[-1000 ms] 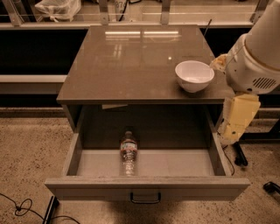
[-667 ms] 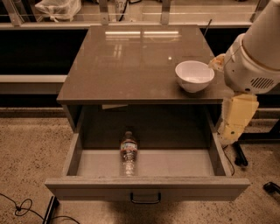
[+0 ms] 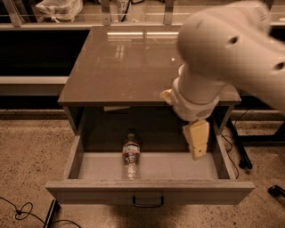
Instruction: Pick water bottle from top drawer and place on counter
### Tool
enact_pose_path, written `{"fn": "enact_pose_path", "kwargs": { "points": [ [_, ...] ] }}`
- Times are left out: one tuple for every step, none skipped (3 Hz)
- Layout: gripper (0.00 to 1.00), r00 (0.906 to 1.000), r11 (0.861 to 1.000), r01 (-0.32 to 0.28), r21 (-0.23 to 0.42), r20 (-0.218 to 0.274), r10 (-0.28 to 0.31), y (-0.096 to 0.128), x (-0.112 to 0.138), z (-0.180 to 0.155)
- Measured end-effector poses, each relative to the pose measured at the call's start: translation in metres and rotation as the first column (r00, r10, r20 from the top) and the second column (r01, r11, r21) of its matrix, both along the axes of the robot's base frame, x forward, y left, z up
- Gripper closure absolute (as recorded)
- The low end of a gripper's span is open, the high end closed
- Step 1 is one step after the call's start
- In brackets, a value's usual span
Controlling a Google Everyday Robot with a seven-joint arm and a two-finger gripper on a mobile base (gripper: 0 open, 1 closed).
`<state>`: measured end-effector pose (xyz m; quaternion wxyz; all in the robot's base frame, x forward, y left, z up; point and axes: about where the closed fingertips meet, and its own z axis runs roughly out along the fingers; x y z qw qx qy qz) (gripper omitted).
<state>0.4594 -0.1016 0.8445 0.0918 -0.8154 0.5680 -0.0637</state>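
The water bottle [image 3: 130, 156] lies on its side in the middle of the open top drawer [image 3: 89, 167], cap pointing to the back. The drawer is pulled out, with its dark handle [image 3: 148, 202] on the front. The glossy counter [image 3: 120, 67] is above it. My gripper [image 3: 198, 140] hangs from the big white arm [image 3: 222, 58] over the right part of the drawer, to the right of the bottle and apart from it. It holds nothing that I can see.
The arm covers the right side of the counter. A speckled floor surrounds the cabinet, with cables at the lower left [image 3: 22, 210] and at the right [image 3: 234, 142]. A white bag [image 3: 58, 9] sits on the back shelf.
The arm has swung left and toward the camera; the gripper is now over the drawer's right part. The white bowl on the counter is now hidden behind the arm. The bottle has not moved.
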Motion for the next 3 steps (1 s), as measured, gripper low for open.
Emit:
{"fn": "enact_pose_path", "kwargs": {
  "points": [
    [0.00,0.9982,0.998,-0.059,-0.012,0.006,0.059,0.005,0.000,-0.010],
    [0.00,0.9983,0.998,-0.058,-0.015,0.004,0.058,0.005,0.001,-0.010],
    [0.00,0.9877,0.983,-0.155,-0.098,-0.031,0.153,0.024,0.010,-0.049]
  ]
}}
